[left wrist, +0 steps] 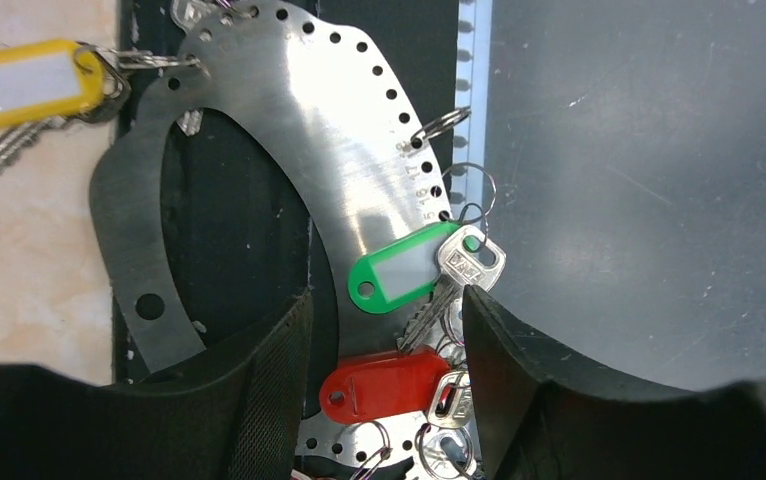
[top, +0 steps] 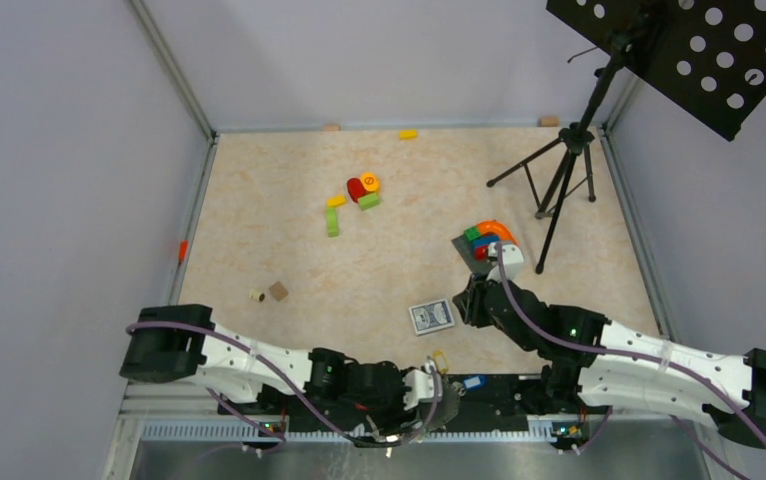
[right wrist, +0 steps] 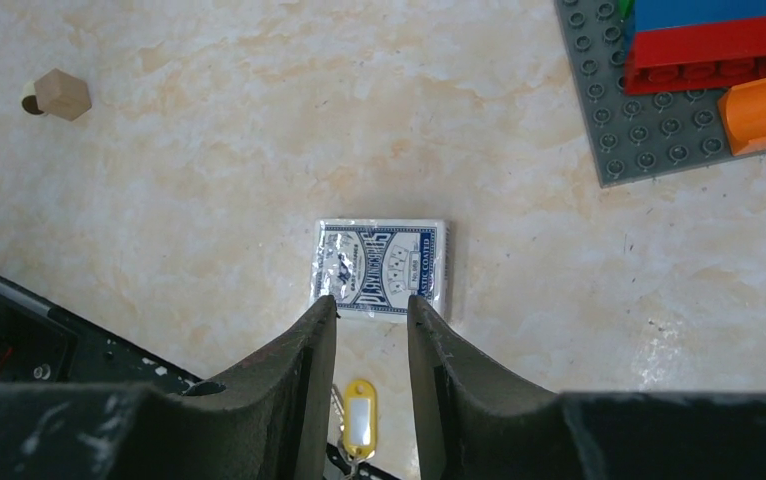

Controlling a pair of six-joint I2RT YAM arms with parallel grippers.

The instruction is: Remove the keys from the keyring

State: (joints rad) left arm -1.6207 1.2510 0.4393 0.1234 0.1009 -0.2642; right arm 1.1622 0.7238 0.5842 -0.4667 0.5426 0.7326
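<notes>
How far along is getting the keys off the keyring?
Nothing looks done: the green-tagged key and red-tagged key sit on the keyring. In hand: the left pincer, open, straddles the red one; the right pincer hangs open above the card box. Left: both keys, perhaps the yellow-tagged key, its attachment unclear.

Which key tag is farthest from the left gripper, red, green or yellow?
The yellow tag, out over the beige tabletop; the red tag lies between the fingers, the green tag at their tips.
</notes>
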